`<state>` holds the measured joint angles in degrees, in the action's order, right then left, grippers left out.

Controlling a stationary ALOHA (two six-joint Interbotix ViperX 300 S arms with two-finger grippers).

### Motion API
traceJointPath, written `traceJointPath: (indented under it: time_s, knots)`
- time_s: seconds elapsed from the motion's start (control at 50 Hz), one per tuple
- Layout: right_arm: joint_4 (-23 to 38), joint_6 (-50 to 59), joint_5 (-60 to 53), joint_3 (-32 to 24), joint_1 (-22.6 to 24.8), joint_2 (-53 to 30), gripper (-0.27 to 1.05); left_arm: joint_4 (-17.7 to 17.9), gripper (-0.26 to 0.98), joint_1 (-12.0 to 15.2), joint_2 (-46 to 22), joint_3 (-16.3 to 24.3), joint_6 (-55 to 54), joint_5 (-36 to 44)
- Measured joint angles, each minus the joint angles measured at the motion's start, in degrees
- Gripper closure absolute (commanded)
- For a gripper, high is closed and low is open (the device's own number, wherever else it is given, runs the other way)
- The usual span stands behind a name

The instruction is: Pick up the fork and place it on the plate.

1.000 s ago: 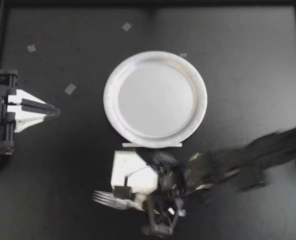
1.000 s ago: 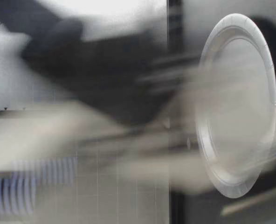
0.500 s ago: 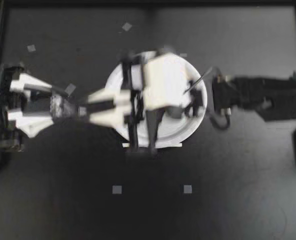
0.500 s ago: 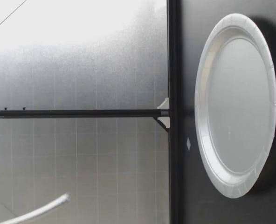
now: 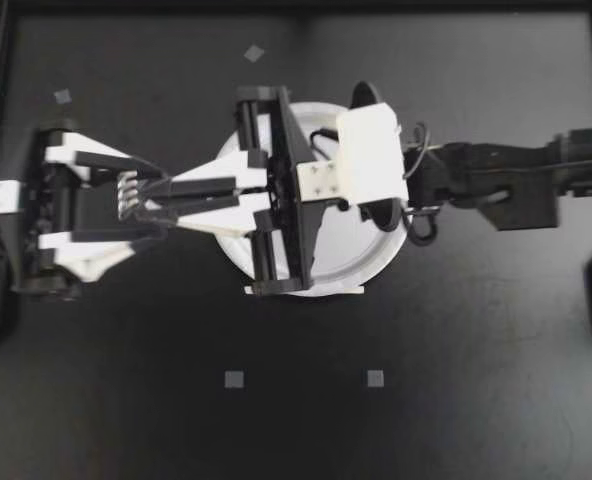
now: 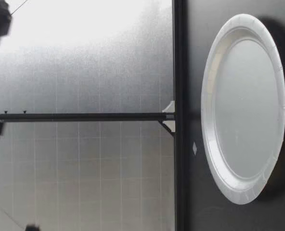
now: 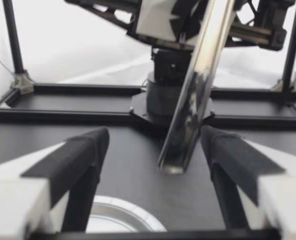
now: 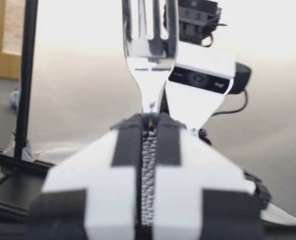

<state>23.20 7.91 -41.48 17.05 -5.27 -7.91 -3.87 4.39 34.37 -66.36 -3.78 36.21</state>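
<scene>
**Grip.** My right gripper is clamped on the fork. Its fingers are pressed flat together at the neck and the tines point away from the wrist. My left gripper stands open, with one finger on either side of the fork's free end and neither touching it (the left wrist view shows a clear gap on both sides).

**Position.** The fork hangs high in the air. The low view shows the plate bare, with nothing near it. From above, the right gripper's body lies over the plate, but the tines reach past the rim, above bare worktop.

**Risks, as judged:**
1. If the fork is released here, it would likely land off the plate or across its rim, because the tip overhangs the worktop.
2. A drop from this height could make the fork bounce. The plate looks like light paper and could tip or slide.
3. The two grippers sit closely interleaved, so a sideways move by either arm could strike the fork or the other arm's fingers.
4. The hold is narrow and on smooth metal, so a knock could pivot the fork in the grip.
</scene>
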Motion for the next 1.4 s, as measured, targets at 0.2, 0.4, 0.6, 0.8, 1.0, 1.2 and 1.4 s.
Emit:
traceJointPath:
  time_s: [0.2,0.4,0.6,0.8,1.0,1.2,1.4]
  knots:
    - [0.00,-0.26,0.09,0.00,-0.09,-0.09,0.80,-1.05,0.24,-0.09,-2.20,0.53,0.00,0.26]
    - [0.00,-1.67,0.97,0.00,-0.09,-0.09,0.80,-3.69,0.65,0.00,-0.79,-0.09,0.26,0.18]
    - [-0.88,-1.14,1.41,0.00,-0.18,0.00,0.77,-4.04,0.75,0.00,0.35,-0.62,0.09,-0.18]
    - [-1.76,0.18,5.45,2.46,-0.26,2.90,0.23,-4.04,0.75,0.00,1.85,-0.53,-0.97,-4.39]
    - [-5.36,0.97,8.53,7.47,-0.62,6.94,0.07,-3.96,0.75,0.00,7.03,0.26,-1.23,-10.20]
    - [-11.60,1.32,24.87,15.56,-3.78,11.51,0.08,-2.46,0.75,0.00,11.95,4.66,-3.43,-29.97]
    - [-16.44,2.81,47.90,18.28,-3.87,11.95,0.08,-1.93,0.75,0.00,7.73,11.60,-4.57,-54.76]
